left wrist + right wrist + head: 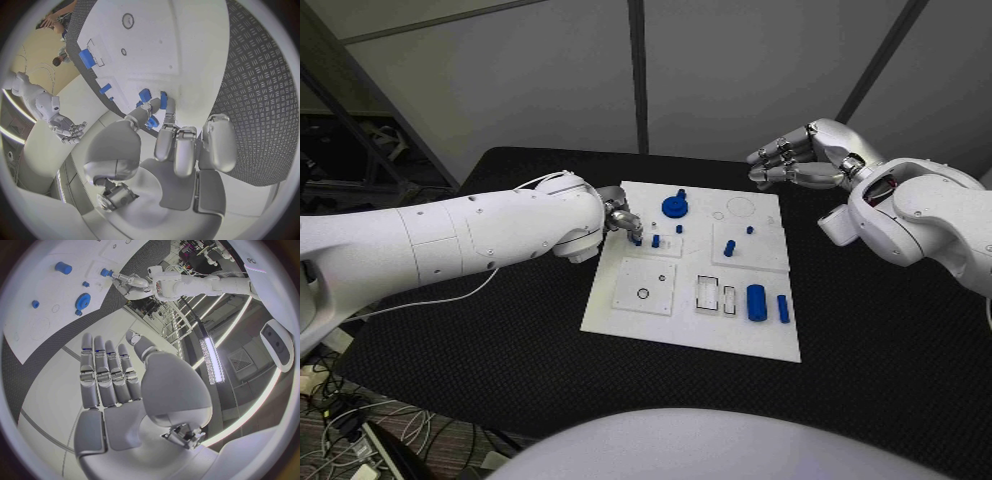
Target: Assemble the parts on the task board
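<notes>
Left hand (620, 222) pinches a small blue part (636, 239) at the task board (661, 325) — right hand (800, 157) hovers, fingers apart.

White board (661, 310) with blue parts (756, 302); black table (877, 350), woven pattern; silver hands (798, 160), white arms (459, 235).

**Surfaces and finishes on this rig**

The tabletop (877, 340) looks like black textured matting, rough and matt. The task board (711, 325) is a smooth matt white plate. The blue parts (756, 302) look like plain plastic. The hands (798, 160) are satin silver metal-look; the arm shells (444, 240) are glossy white plastic.
</notes>
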Robot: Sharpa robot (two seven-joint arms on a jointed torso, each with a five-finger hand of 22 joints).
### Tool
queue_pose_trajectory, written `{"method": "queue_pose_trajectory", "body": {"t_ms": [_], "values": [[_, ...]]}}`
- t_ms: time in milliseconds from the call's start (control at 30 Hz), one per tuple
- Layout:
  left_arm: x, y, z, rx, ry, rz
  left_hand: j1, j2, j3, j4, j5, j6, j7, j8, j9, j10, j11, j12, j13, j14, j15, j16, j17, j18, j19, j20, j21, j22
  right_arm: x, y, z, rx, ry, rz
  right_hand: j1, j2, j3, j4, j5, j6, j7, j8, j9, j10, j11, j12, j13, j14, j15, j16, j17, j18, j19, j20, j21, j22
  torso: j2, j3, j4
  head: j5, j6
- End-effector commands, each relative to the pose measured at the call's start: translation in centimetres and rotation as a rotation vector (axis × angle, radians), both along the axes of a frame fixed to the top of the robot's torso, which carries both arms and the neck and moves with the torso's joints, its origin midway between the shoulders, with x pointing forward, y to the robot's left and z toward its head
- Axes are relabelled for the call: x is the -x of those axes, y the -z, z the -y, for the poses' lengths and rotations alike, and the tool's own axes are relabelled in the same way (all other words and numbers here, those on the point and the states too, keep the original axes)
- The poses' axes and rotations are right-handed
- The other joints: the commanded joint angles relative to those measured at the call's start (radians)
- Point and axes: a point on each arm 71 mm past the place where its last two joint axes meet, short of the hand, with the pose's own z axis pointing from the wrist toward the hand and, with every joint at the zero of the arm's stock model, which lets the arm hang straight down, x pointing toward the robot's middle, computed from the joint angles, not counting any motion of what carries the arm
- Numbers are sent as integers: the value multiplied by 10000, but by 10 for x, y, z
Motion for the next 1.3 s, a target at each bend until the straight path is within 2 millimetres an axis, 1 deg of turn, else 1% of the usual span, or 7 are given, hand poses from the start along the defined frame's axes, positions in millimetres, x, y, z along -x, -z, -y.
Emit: {"method": "queue_pose_trajectory", "body": {"t_ms": [33,333,700,867,900,1033,1300], "values": [[3,4,-1,-330,93,-358,-18,110,903,997,-51,680,-631,-27,885,282,-155,50,1113,1059,-64,24,2633,50,167,-52,56,1909,0,-2,-1,-14,-107,46,36,-68,-5,62,64,-60,12,25,-13,-67,-4,-17,-16,-11,39,-46,-10,63,62,20,-48,-10,1,-2,-10,1,-1],[3,4,-1,-363,87,-343,-28,133,895,1017,-140,691,-635,-37,894,287,-157,52,1122,1059,-65,24,2633,47,174,-53,70,1914,1,-2,-1,-13,-108,45,36,-68,-5,62,64,-60,12,25,-13,-67,-4,-17,-16,-11,39,-46,-10,63,62,20,-48,-10,-2,1,-8,16,-37],[3,4,3,-325,192,-333,-162,188,817,1178,-332,757,-649,-54,917,339,-161,121,1210,1059,-60,24,2633,37,193,-49,110,1931,0,-2,-1,-15,-111,47,36,-68,-5,62,64,-60,12,25,-13,-67,-4,-17,-16,-11,39,-46,-10,63,62,20,-48,-10,-3,-1,-19,16,-73],[3,5,4,-351,283,-410,-338,162,695,1379,-413,822,-670,-62,934,386,-170,187,1289,1059,-60,24,2633,33,203,-45,125,1939,0,-2,-1,-13,-105,48,36,-68,-5,62,64,-60,12,25,-13,-67,-4,-17,-16,-11,39,-46,-10,63,62,20,-48,-10,-2,1,-10,5,-91],[3,5,4,-358,305,-429,-404,167,655,1486,-422,846,-679,-69,936,398,-176,203,1311,1059,-62,24,2633,35,202,-46,116,1938,0,-2,-1,-13,-104,47,36,-68,-5,62,64,-60,12,25,-13,-67,-4,-17,-16,-11,39,-46,-10,63,62,20,-48,-10,0,4,-8,2,-94],[3,5,4,-360,333,-444,-503,126,584,1651,-427,875,-691,-83,939,417,-184,226,1346,1059,-67,24,2633,32,210,-49,131,1944,0,-2,-1,-12,-103,46,36,-68,-5,62,64,-60,12,25,-13,-67,-4,-17,-16,-11,39,-46,-10,63,62,20,-48,-10,0,2,-13,7,-103],[3,5,7,-311,346,-381,-544,97,549,1741,-426,902,-702,-85,942,431,-191,246,1372,1059,-70,24,2633,28,219,-51,150,1951,0,-2,-1,-11,-111,43,36,-68,-5,62,64,-60,12,25,-13,-67,-4,-17,-16,-11,39,-46,-10,63,62,20,-48,-10,-5,-1,-14,6,-113]]}}
